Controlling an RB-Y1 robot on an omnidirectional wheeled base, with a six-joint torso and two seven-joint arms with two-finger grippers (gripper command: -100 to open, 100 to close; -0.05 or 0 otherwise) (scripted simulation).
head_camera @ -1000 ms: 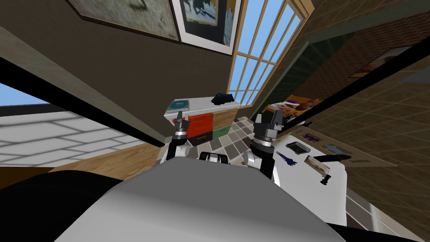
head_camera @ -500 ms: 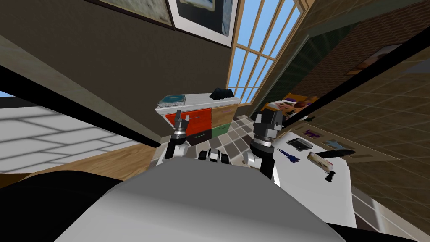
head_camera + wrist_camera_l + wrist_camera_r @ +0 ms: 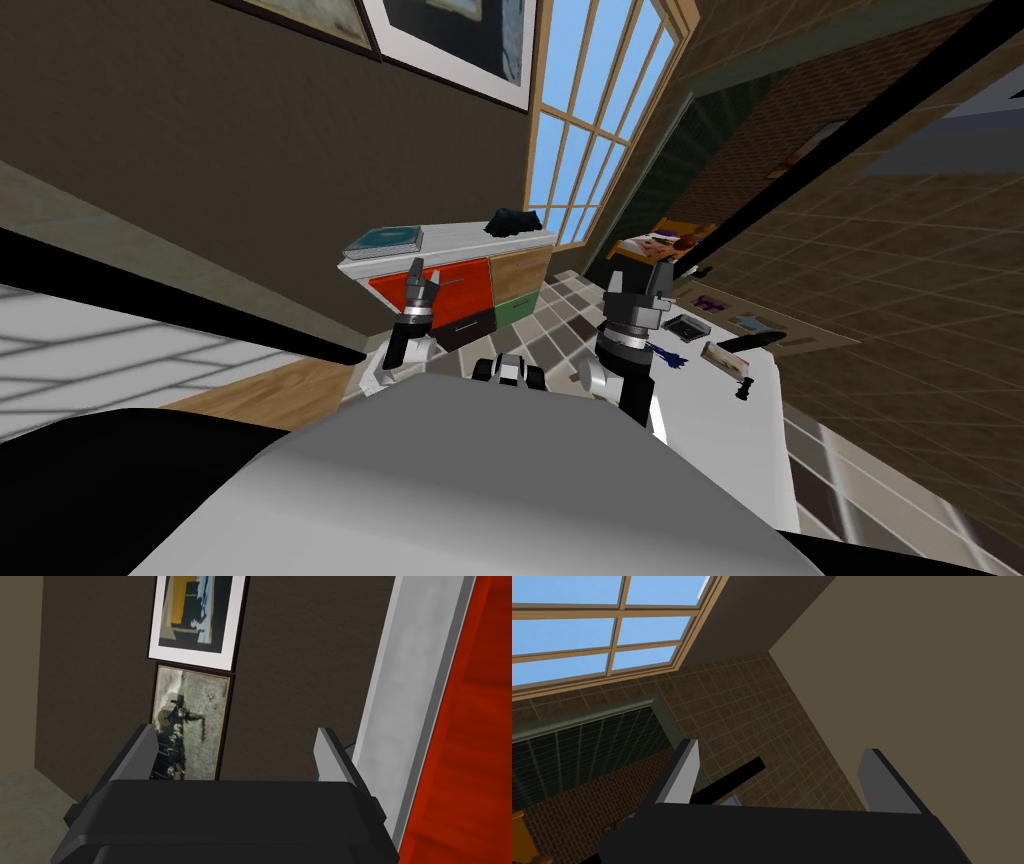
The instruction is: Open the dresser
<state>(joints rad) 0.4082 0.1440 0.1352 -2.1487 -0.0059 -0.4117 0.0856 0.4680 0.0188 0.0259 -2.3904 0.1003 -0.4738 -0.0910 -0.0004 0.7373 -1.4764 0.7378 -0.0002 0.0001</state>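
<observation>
Dresser, a low cabinet with a white top and drawer fronts in red, pale wood, green and near-black, stands against the dark brown wall, ahead of me across the checkered tile floor. A white rectangular table stands to my right, with several small things along its far edge. The left gripper hovers in front of the red drawer front, its fingers spread wide with nothing between them. In the left wrist view the left gripper has one finger just beside the dresser's white side edge; I cannot tell whether they touch. The right gripper is raised by the table's far-left corner, and its fingers are likewise parted and empty. A flat teal book lies at the left corner of the dresser's top, and a black lumpy thing at the right end.
</observation>
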